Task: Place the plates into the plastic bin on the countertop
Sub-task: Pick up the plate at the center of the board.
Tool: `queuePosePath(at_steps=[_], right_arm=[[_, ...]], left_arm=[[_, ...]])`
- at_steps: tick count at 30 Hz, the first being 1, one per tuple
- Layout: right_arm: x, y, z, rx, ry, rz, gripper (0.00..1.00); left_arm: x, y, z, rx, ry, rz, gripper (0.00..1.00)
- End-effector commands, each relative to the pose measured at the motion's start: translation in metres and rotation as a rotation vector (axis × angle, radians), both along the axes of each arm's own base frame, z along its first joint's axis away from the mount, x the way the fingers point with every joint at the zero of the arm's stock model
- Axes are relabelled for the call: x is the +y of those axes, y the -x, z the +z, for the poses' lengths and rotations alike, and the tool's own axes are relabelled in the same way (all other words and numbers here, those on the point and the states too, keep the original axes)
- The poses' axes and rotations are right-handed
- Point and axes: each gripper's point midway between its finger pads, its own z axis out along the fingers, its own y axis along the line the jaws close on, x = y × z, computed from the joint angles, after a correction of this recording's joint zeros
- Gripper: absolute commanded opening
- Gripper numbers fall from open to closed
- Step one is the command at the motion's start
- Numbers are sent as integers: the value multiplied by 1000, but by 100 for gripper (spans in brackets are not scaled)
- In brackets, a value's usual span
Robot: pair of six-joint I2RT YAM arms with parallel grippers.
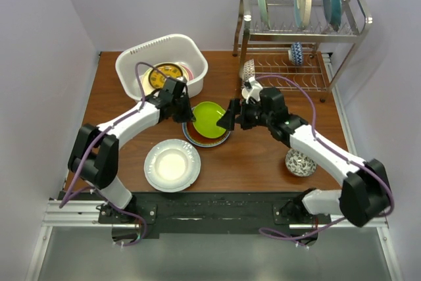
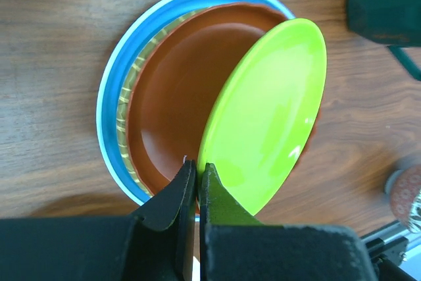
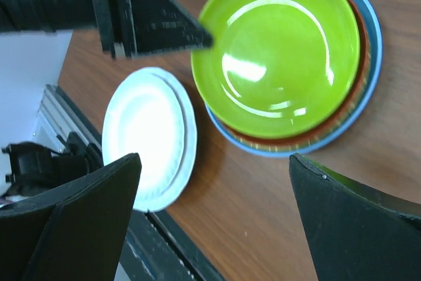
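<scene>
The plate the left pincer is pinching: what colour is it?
Lime green. The plate shows best in the left wrist view.

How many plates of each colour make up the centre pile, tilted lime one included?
lime plate: 1
red-brown plate: 1
gold-patterned plate: 1
light blue plate: 1
Total: 4

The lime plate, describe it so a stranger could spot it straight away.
On the brown wooden countertop, look at the middle, right of the white bin. There the lime plate tops a small pile, its rim pinched by the left gripper. It alone is bright green; under it are a red-brown plate and a light blue plate.
</scene>
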Motion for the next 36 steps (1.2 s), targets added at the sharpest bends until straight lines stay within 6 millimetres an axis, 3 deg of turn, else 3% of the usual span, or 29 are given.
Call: queuePosePath(at_steps=[1,2,4,5,14,17,22,31,36], right_arm=[[-31,30,-25,26,97,-34,99],[-38,40,-42,57,123,-40,99],[-45,50,-52,69,124,-50,99],[-50,61,-71,109,141,-48,99],[-79,106,-135,206,203,-55,99],[-79,114,-140,204,177,-50,99],[-81,110,-134,166,166,-68,99],[-81,110,-135,160,159,-72,99],[-81,111,-137,167,161,-71,99]], left_arm=[[-8,-15,60,-138,62,-3,0],[-7,-15,64,-148,64,1,0],[-6,-15,71,-158,66,5,0],[-6,-15,75,-166,70,7,0],[-1,-18,114,-222,87,13,0],[3,-21,126,-236,85,17,0],[17,-30,145,-256,106,33,0],[74,-62,174,-295,82,105,0],[90,-81,177,-288,96,124,0]])
